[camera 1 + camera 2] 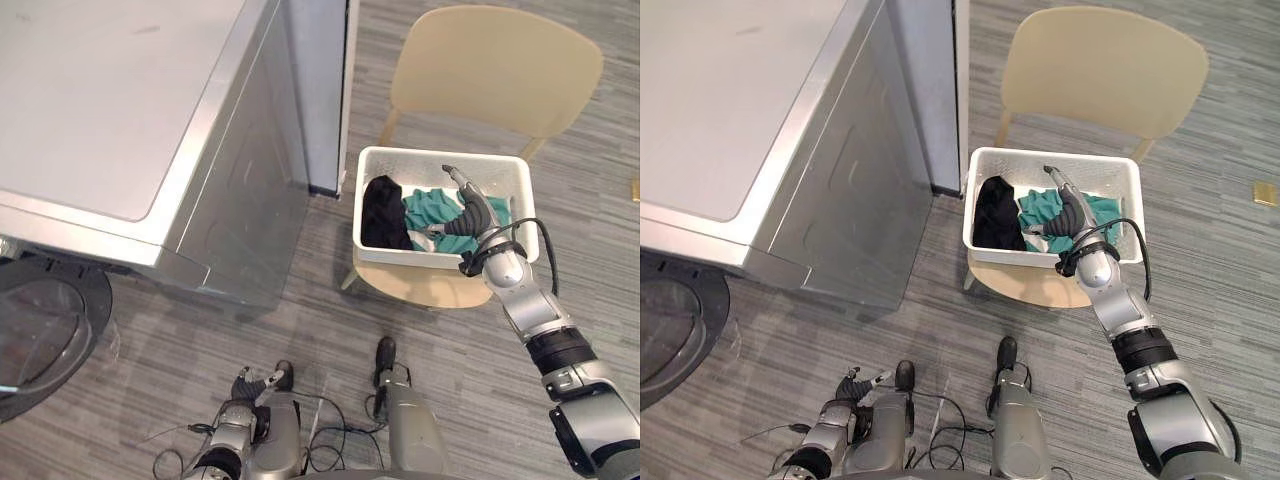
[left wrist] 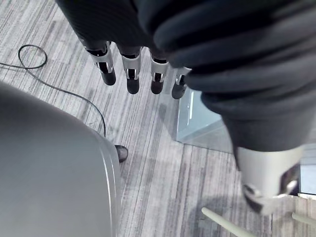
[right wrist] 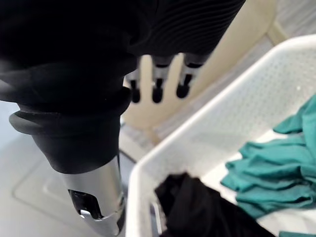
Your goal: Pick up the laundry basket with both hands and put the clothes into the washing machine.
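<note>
While the white laundry basket (image 1: 400,256) sits on the seat of a beige chair (image 1: 495,65), the right hand (image 1: 472,212) hangs over its inside, reaching in from the near right corner. A black garment (image 1: 383,212) lies bunched against the basket's left wall, and a teal garment (image 1: 428,208) is spread beside it, directly under the hand. The right hand is released: in its wrist view the fingers (image 3: 157,84) run straight and side by side, their dark tips seen against the chair's beige, and they close on nothing. The thumb (image 3: 98,207) stands apart from them, over the basket's rim. Whether any part of the hand brushes the teal cloth cannot be told from the head views. The left hand (image 1: 243,387) is low by the floor, well apart from the basket, and its fingers (image 2: 132,74) are likewise straight and bare, with grey plank flooring beyond them. The washing machine (image 1: 110,100) stands to the left of the chair, and its round door (image 1: 45,325) is swung open at the near left.
</note>
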